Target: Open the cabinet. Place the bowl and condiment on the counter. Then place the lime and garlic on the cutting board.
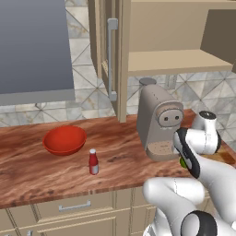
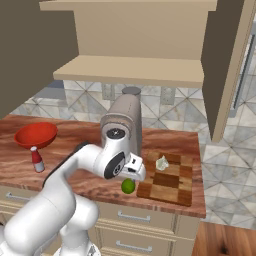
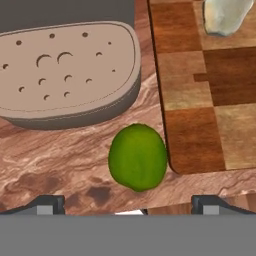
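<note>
The lime [image 3: 138, 157] lies on the counter [image 3: 55, 155], touching the near left corner of the cutting board [image 3: 210, 90]. My gripper [image 3: 129, 205] hovers just above it, open, fingertips [image 3: 47, 205] spread wide on either side. The garlic [image 3: 225, 15] rests on the board's far part. From the right base view the lime [image 2: 128, 186] sits under my hand, left of the cutting board [image 2: 167, 180] with the garlic [image 2: 162, 163]. The bowl [image 1: 64, 139] and condiment [image 1: 93, 162] stand on the counter [image 1: 27, 168] at left. The cabinet [image 1: 110, 50] is open, its shelf bare.
A grey-brown coffee machine [image 1: 159, 122] stands on the counter right behind the lime, its perforated drip tray [image 3: 65, 70] close to my hand. Drawers [image 1: 73, 207] run below the counter's front edge. A grey hood [image 1: 34, 46] hangs at upper left.
</note>
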You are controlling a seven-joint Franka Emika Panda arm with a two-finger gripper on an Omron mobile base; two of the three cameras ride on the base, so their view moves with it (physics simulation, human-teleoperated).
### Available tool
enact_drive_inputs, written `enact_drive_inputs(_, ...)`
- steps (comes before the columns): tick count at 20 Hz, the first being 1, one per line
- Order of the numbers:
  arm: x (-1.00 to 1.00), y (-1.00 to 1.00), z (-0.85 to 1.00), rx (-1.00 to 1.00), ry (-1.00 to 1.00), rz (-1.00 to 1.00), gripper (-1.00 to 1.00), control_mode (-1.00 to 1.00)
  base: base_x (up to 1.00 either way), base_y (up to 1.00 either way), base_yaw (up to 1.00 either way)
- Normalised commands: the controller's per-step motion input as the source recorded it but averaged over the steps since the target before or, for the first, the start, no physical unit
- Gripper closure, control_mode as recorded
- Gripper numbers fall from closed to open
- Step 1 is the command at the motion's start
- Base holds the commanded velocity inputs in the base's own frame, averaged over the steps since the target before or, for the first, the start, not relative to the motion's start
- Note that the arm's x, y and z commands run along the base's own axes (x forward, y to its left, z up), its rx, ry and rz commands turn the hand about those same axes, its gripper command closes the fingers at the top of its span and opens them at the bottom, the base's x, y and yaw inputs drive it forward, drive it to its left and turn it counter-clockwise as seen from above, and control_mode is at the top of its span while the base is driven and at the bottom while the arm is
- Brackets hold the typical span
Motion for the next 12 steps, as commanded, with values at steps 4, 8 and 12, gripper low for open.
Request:
enact_drive_inputs(4,0.06,0.00,-0.21,0.00,0.00,-0.02,-1.00,-1.00,0.00,0.00,0.00)
enact_drive_inputs(8,0.08,0.00,-0.18,0.00,0.00,-0.02,-1.00,-1.00,0.00,0.00,0.00)
enact_drive_inputs(12,0.15,0.00,-0.17,0.00,0.00,-0.01,-1.00,-1.00,0.00,0.00,0.00)
